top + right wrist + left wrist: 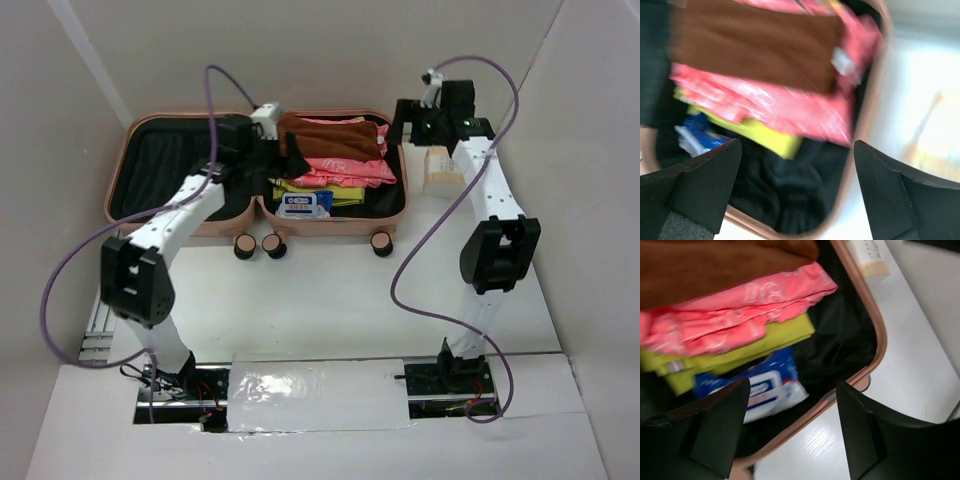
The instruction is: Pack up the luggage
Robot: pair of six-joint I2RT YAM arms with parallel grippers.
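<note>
A lab's robot test cell: a white desk [320,310] boxed in by plain white panels [60,100], a left arm [180,220] and right arm [490,195] bolted at its near edge, purple cables [394,285] looping loose from them, an aluminium rail [95,328] beside the desk

The top camera looks down from behind; both wrist cameras peer closely into the luggage [330,228].

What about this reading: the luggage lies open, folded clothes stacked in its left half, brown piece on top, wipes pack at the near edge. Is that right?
Not quite. The clothes are stacked in the right half of the luggage, not the left, which shows only black lining. The top external view shows this. The rest holds: the luggage lies open, the brown piece is on top, and the wipes pack lies at the near edge.
</note>
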